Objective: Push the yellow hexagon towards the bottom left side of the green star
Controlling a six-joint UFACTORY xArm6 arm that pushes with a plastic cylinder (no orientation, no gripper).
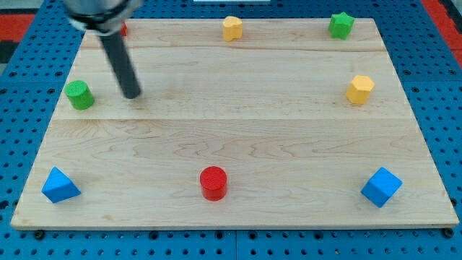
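Note:
The yellow hexagon (359, 89) sits near the board's right edge, below the green star (341, 24) at the view's top right. My tip (133, 94) rests on the board at the view's left, far from both, just right of a green cylinder (80, 94). The rod slants up to the view's top left.
A second yellow block (232, 27) sits at the top middle. A red block (123, 29) is partly hidden behind the rod at top left. A red cylinder (214, 182) sits at bottom middle, a blue triangle (58, 185) at bottom left, a blue cube (380, 187) at bottom right.

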